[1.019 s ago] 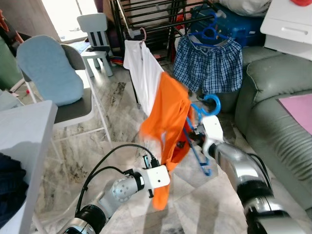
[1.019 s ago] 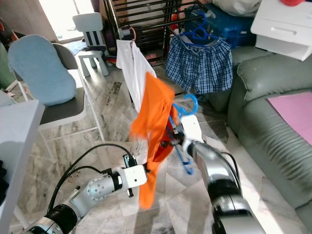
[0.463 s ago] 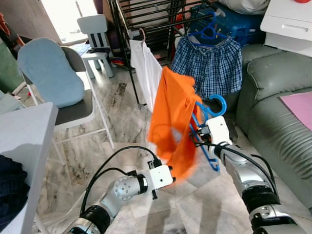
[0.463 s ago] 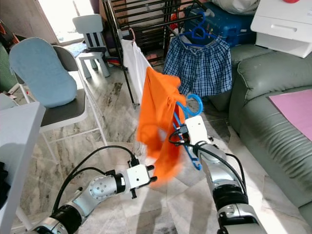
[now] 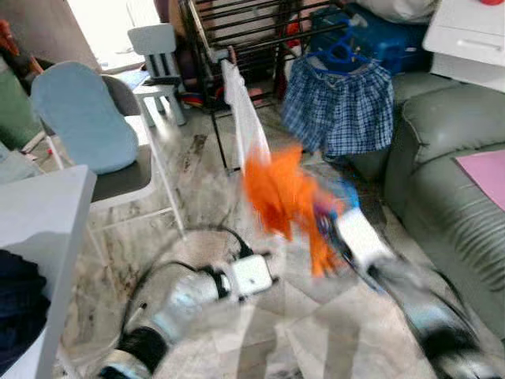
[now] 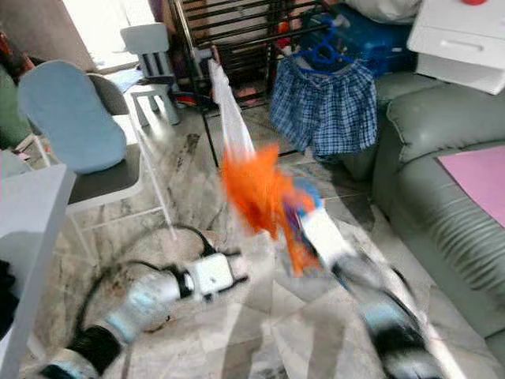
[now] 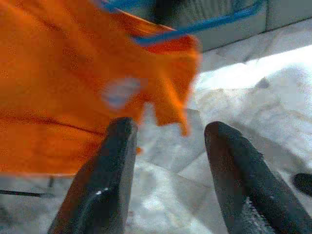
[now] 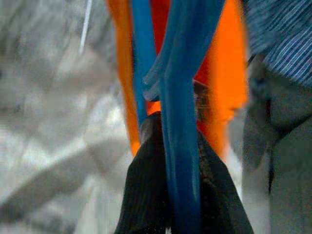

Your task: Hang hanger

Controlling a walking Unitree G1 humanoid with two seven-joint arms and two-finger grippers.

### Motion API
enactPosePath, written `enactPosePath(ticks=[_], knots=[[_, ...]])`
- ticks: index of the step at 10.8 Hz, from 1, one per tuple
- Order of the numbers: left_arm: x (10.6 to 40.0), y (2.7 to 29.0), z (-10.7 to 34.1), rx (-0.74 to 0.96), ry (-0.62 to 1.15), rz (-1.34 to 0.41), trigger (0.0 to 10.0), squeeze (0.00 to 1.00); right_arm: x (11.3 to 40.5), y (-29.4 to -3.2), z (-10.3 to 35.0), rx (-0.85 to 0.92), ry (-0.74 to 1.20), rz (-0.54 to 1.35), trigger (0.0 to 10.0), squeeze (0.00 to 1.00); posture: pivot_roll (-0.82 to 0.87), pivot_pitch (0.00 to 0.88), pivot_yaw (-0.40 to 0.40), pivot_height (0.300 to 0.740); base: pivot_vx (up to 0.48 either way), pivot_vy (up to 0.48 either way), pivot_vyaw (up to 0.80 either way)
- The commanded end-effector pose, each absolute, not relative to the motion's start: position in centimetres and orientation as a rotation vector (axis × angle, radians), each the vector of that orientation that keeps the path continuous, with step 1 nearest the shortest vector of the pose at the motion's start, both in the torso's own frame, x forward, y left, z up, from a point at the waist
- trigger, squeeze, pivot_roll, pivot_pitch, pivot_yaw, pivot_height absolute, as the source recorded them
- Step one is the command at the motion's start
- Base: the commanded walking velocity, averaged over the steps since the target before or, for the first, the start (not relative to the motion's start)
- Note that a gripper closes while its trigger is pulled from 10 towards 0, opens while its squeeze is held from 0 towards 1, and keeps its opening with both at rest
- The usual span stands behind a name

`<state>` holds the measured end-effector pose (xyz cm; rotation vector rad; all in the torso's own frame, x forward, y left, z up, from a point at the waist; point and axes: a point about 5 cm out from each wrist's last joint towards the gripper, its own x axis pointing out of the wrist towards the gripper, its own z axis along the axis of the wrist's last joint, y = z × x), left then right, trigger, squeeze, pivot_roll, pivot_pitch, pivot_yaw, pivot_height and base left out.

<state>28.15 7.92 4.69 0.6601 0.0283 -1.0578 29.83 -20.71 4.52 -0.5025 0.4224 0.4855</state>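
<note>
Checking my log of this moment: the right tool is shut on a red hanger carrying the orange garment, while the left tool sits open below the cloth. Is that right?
One detail is off: the hanger is blue, not red, as the right wrist view shows. The right tool is shut on it, with the orange garment on it, and the left tool sits open below the cloth.

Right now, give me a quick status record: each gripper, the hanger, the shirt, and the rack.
right gripper: shut on the blue hanger
blue hanger: held between the black fingers, orange shirt on it
orange shirt: in the air in front of the rack, blurred by motion
left gripper: open, holding nothing, just below the shirt's hem
rack: black, behind the shirt; white garment and plaid shorts already hang there
hanger on rack: not yet
</note>
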Motion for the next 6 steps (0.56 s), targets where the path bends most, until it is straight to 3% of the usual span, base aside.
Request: enactPosePath(ticks=[1, 4, 6], knots=[[28.3, 8.7, 5.1, 0.672, 0.015, -1.045, 10.0, 1.0, 29.3, -20.5, 5.1, -0.553, 0.373, 0.586, 10.0, 0.0, -0.22, 0.0, 0.135, 0.74, 0.0, 0.0, 0.0], [28.4, 9.9, 5.3, 0.755, 0.024, -1.086, 10.0, 1.0, 26.6, -23.9, 4.8, -0.696, 0.43, 0.745, 10.0, 0.0, -0.22, 0.0, 0.138, 0.74, 0.0, 0.0, 0.0], [28.9, 10.2, 5.4, 0.776, 0.039, -1.085, 10.0, 1.0, 26.4, -24.0, 5.1, -0.77, 0.421, 0.823, 10.0, 0.0, -0.25, 0.0, 0.162, 0.74, 0.0, 0.0, 0.0]])
